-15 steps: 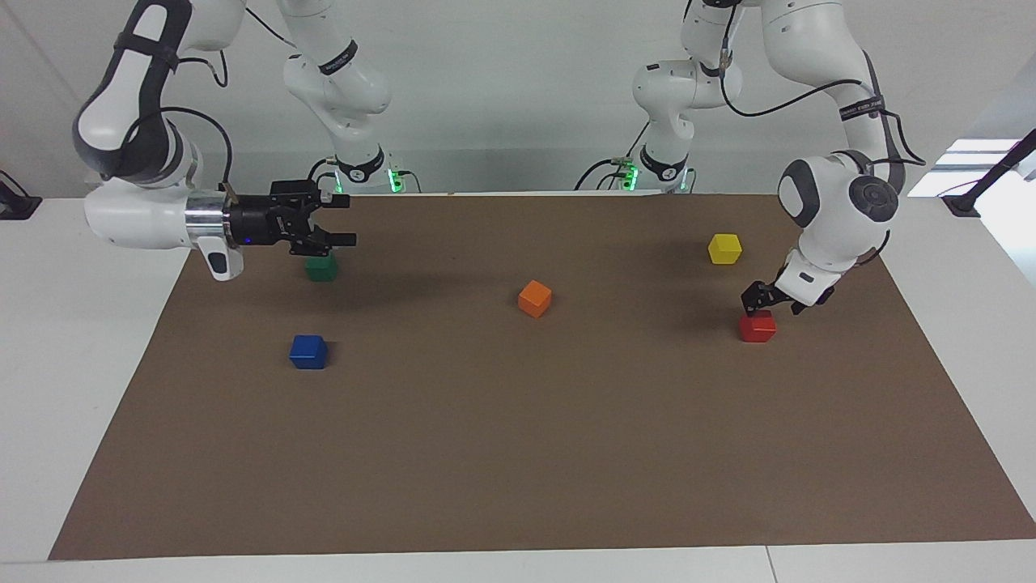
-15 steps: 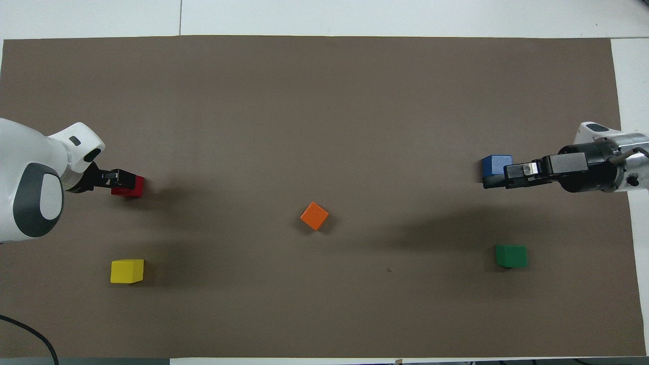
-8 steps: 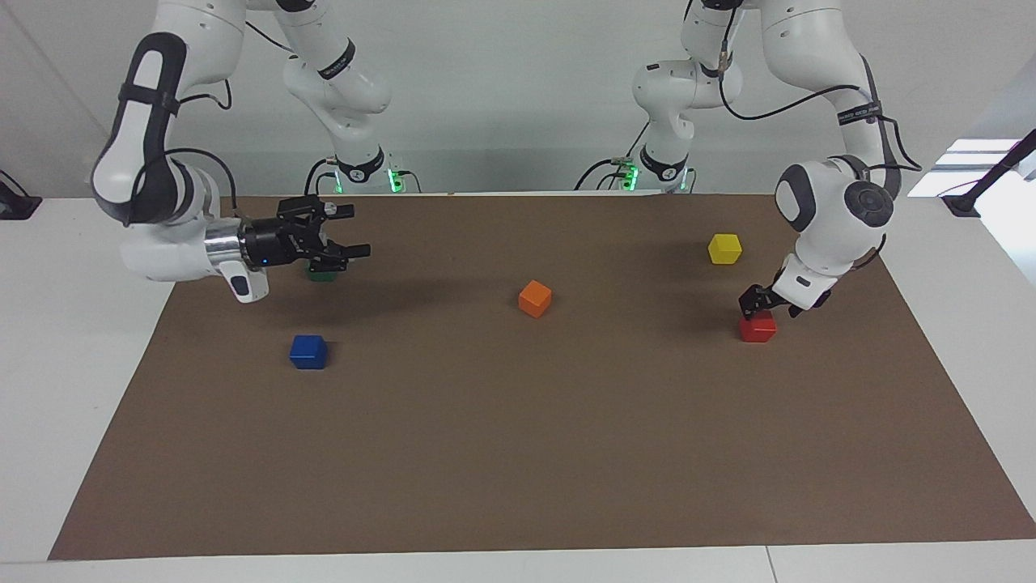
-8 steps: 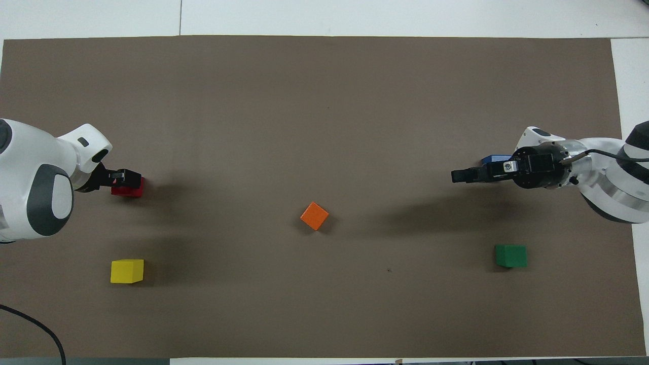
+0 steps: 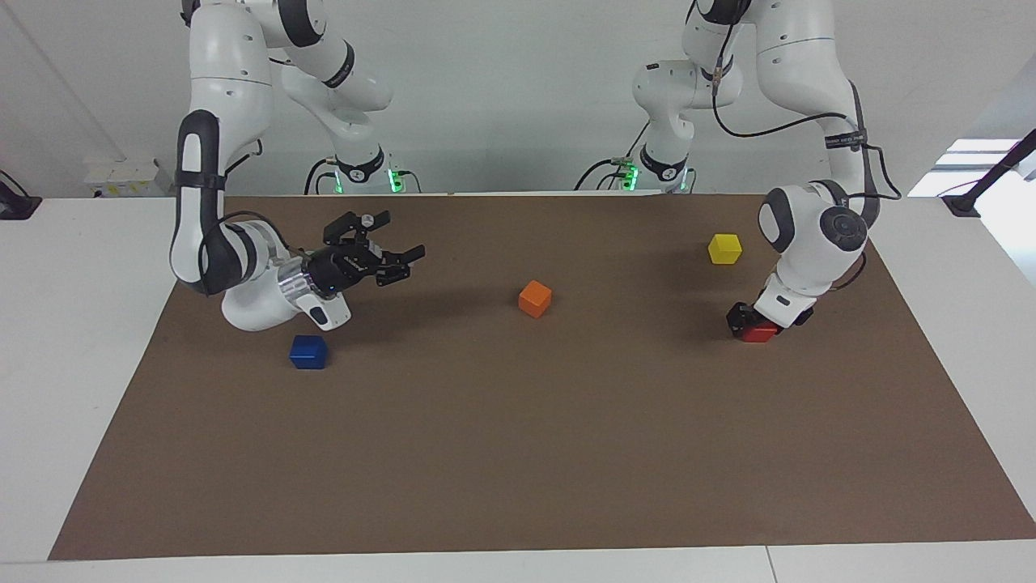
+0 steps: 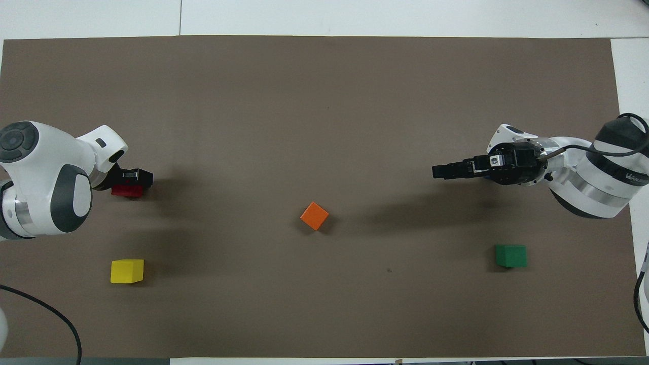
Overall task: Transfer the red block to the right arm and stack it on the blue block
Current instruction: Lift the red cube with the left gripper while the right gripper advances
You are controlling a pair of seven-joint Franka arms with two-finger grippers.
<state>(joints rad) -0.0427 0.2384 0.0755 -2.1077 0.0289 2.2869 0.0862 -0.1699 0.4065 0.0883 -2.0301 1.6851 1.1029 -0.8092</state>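
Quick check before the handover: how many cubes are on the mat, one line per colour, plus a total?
red block: 1
blue block: 1
orange cube: 1
yellow cube: 1
green cube: 1
Total: 5

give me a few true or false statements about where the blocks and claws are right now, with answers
1. The left claw is down at the red block. True.
2. The red block is stacked on the blue block. False: both sit on the mat, at different ends of the table.
3. The right claw holds the green block. False: it is open and holds nothing.
4. The orange block lies mid-table with no claw at it. True.
5. The yellow block is nearer the robots than the red block. True.
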